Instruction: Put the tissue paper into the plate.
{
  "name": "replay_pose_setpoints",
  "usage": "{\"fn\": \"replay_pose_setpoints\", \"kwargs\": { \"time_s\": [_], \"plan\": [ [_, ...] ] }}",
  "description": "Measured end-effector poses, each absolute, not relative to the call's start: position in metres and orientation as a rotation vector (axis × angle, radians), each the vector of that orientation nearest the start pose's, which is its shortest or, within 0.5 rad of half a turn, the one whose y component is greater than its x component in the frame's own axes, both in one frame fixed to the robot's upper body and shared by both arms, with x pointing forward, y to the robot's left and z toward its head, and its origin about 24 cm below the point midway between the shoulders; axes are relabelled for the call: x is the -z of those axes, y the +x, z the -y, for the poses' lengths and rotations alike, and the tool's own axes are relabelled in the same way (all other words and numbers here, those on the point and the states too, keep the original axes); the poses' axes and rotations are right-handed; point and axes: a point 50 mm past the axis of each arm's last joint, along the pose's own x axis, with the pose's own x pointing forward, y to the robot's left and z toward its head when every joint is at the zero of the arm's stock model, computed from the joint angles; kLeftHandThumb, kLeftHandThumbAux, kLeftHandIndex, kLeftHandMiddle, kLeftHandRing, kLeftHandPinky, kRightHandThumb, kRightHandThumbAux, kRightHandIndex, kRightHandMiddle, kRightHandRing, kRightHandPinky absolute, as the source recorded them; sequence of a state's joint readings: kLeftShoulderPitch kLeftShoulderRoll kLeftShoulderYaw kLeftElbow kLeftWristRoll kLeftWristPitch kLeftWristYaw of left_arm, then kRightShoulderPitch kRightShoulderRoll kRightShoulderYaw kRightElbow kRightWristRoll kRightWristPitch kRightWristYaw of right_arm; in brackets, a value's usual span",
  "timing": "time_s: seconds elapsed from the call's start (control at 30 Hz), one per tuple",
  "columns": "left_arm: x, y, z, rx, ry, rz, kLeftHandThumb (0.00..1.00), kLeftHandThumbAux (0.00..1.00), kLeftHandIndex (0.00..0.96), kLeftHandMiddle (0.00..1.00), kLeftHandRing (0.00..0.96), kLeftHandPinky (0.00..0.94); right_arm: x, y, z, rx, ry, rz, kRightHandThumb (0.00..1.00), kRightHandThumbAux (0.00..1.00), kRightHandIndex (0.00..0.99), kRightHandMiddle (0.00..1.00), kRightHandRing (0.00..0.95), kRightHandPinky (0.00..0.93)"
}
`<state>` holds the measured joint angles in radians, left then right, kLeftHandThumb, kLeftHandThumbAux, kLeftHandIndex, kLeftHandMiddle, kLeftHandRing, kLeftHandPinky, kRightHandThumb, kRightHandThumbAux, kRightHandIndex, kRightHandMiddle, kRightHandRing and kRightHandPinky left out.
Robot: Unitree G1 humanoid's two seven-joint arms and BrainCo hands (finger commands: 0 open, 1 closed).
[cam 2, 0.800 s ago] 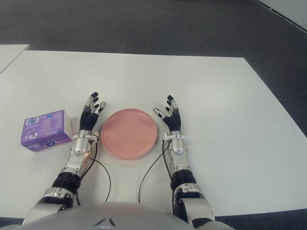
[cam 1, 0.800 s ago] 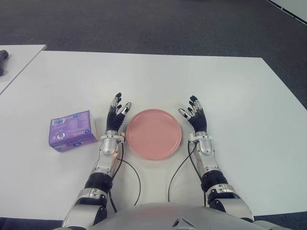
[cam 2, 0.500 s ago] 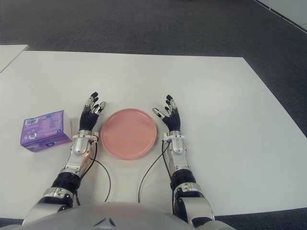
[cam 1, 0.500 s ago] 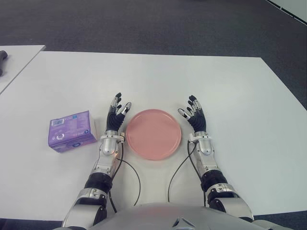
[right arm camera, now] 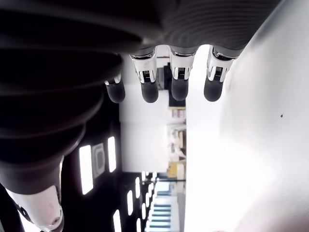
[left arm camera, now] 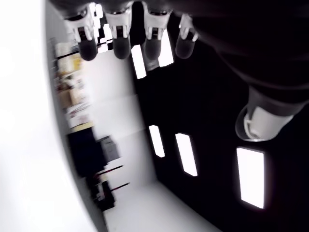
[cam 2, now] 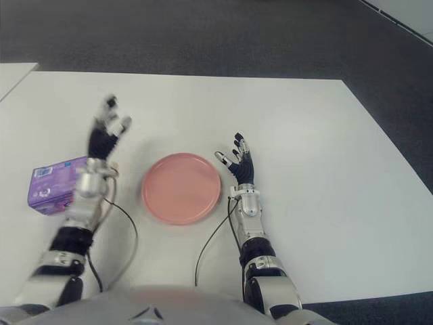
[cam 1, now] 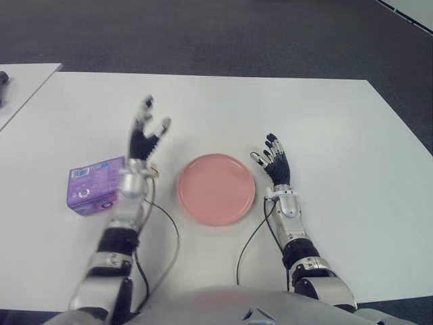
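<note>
Hovering with fingers spread and empty, the left hand [cam 1: 145, 135] shows above the purple tissue paper [cam 1: 95, 185] lying left of the plate [cam 1: 216, 189]. Grabbing one edge could tip it. The right hand [cam 1: 275, 163] shows open beside the plate.

Prob. an office or lab: plain white rectangular table [cam 1: 325, 122] on dark grey carpet floor [cam 1: 203, 34], ceiling light panels [left arm camera: 251, 176] overhead.

Right hand [right arm camera: 159, 72] fills the top of the frame, four dark-tipped fingers [right arm camera: 179, 87] hanging straight and spread, holding nothing. Thumb tip [right arm camera: 46, 212] pokes in at lower left. White table [right arm camera: 251, 145] takes up the right side.
</note>
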<state>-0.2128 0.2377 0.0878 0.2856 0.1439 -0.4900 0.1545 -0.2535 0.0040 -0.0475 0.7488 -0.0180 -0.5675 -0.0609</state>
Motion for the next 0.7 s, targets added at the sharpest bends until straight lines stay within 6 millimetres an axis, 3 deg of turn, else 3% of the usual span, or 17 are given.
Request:
{"fn": "replay_pose_setpoints", "kwargs": {
  "time_s": [0.2,0.7],
  "plan": [
    [-0.143,0.270,-0.219,-0.160,0.504,0.619,0.039,0.459,0.000,0.000,0.000,0.000,0.010,0.278,0.141,0.024,-0.013,0.057,0.179,0.658,0.000,0.000,0.000,0.015],
    [-0.195,0.240,-0.260,-0.128,0.936,0.627,0.096,0.403,0.000,0.000,0.000,0.000,0.013,0.277,0.134,0.005,-0.002,0.035,0.140,0.665,0.000,0.000,0.000,0.010]
  ]
}}
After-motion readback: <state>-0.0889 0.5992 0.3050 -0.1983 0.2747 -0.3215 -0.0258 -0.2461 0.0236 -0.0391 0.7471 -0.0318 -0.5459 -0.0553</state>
